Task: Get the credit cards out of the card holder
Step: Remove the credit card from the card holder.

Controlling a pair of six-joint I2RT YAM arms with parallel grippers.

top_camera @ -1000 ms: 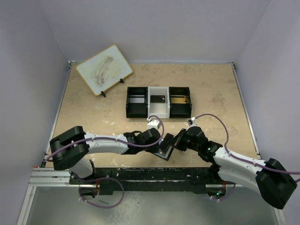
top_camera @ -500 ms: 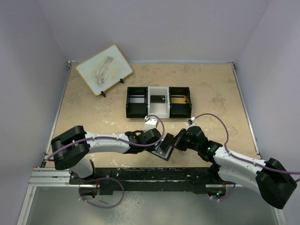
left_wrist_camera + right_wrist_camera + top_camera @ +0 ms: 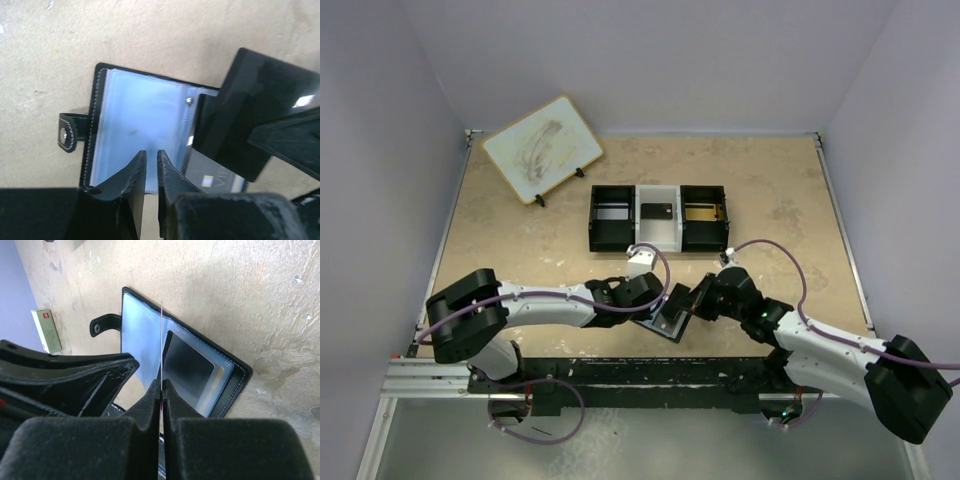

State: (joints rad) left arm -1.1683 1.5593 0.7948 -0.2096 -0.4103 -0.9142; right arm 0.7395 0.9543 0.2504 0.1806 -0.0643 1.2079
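Credit card [image 3: 235, 100] faces left wrist, edge-on to right.

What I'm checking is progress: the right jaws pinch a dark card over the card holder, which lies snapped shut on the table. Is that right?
Not quite. The card holder lies open, pale sleeves up and snap tab loose, as the left wrist view shows. The rest holds: the jaws of the right gripper pinch a dark card over it, on the table.
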